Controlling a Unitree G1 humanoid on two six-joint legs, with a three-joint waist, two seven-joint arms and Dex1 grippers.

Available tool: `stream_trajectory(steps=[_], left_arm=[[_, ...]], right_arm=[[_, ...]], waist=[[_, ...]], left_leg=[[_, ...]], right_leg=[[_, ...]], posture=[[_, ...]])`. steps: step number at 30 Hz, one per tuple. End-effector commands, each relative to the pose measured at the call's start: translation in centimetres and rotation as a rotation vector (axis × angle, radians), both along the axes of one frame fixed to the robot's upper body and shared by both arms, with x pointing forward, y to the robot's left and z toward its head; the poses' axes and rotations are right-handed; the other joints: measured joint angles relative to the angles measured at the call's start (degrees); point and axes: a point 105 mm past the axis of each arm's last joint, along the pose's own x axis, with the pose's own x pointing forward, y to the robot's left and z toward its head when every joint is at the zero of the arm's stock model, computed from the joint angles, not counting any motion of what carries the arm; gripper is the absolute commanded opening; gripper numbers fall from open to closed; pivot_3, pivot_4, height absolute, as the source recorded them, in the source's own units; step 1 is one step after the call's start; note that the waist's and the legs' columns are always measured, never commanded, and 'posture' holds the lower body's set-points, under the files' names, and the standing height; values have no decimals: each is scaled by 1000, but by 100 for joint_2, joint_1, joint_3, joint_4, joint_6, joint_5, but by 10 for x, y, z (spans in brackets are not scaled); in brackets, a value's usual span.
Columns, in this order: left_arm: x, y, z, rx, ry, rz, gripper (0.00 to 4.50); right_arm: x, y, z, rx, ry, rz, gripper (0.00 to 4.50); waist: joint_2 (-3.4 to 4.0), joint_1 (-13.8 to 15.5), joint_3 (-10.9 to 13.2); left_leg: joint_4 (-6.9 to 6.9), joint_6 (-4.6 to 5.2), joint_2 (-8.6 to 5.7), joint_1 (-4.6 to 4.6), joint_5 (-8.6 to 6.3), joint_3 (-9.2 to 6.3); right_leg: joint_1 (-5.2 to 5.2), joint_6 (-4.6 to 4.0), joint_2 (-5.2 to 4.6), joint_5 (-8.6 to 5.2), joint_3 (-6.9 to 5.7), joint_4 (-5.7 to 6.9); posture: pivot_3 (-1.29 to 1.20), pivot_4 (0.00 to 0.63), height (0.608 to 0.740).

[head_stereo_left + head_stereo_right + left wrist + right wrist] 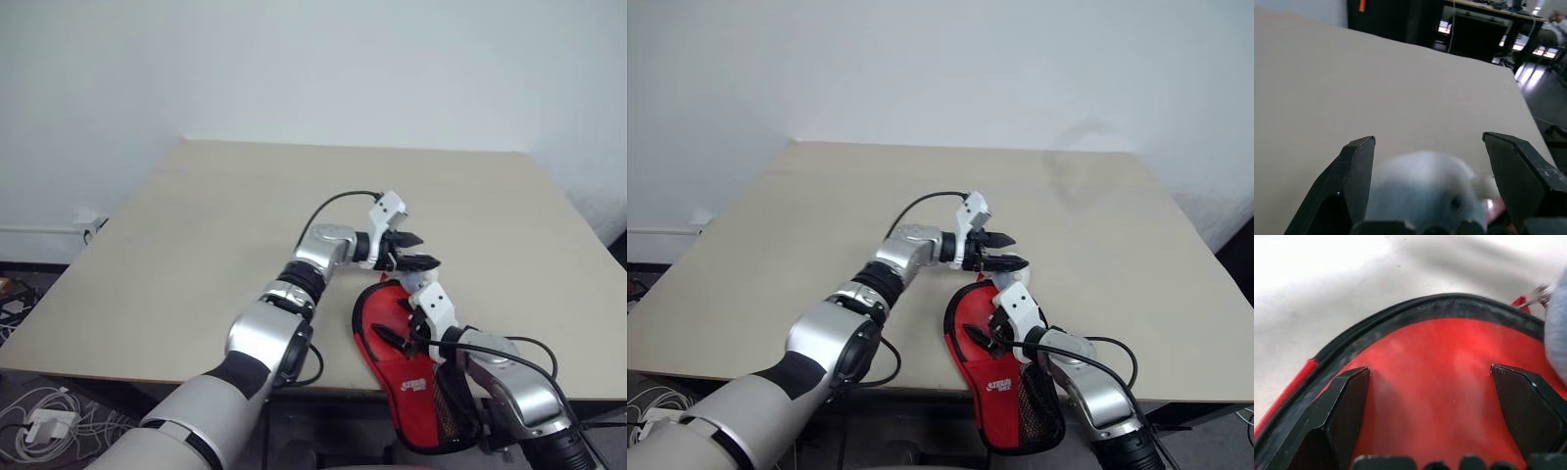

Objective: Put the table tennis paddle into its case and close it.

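One red case [407, 357] lies at the near edge of the table [196, 245], its narrow mesh end overhanging the edge. The left gripper [411, 251] hangs just beyond the case's round end, fingers spread wide, holding nothing. The right gripper [407, 323] sits over the case's round part, fingers [1347, 406] spread wide to either side of the red surface, gripping nothing. Whether the paddle is inside the case cannot be told.
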Motion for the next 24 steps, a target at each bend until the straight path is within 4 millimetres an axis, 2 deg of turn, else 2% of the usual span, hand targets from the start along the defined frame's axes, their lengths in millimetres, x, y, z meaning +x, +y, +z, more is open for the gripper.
stream_trajectory(steps=[1,5,7,9,11,15,18,24], left_arm=[[3,20,27,-58,-44,-21,3748],[1,48,33,-55,-64,-22,3748],[-6,59,31,-35,-61,-44,3748],[-21,68,22,2,-57,-97,3748],[-39,71,15,28,-40,-150,3748],[-68,66,-3,93,-34,-216,3748],[-75,53,-16,111,8,-193,3748],[-88,29,-46,203,-19,-187,3748]], right_arm=[[-10,-8,10,108,70,5,4288],[-12,-17,39,210,29,4,4288],[-12,-22,51,248,12,-4,4288],[-10,-27,71,303,-39,-14,4288],[-7,-34,90,346,-90,-31,4288],[4,-45,113,407,-153,-81,4288],[16,-53,118,417,-167,-139,4288],[29,-50,96,336,-84,-174,4288]], waist=[[1,4,1],[9,-1,7],[19,-1,13],[23,-5,14],[28,-7,17],[28,29,17],[28,42,17],[36,20,15]], left_leg=[[1,1,0,-2,0,0],[3,2,-1,-12,-1,1],[4,2,0,-20,-1,1],[6,2,0,-30,-1,1],[7,2,1,-36,-1,3],[14,2,0,-43,-1,-1],[17,3,-2,-43,-1,-1],[14,3,0,-43,-2,5]], right_leg=[[0,0,-1,0,0,-1],[-12,0,-2,0,3,2],[-22,0,-2,0,4,6],[-30,0,-2,0,4,8],[-36,0,-1,0,7,9],[-37,-1,-5,1,4,10],[-34,-1,-7,1,3,9],[-39,-1,-5,1,7,9]], posture=[[0,0,716],[0,0,716],[0,0,716],[0,0,716],[0,0,716],[0,0,716],[0,0,716],[0,0,716]])
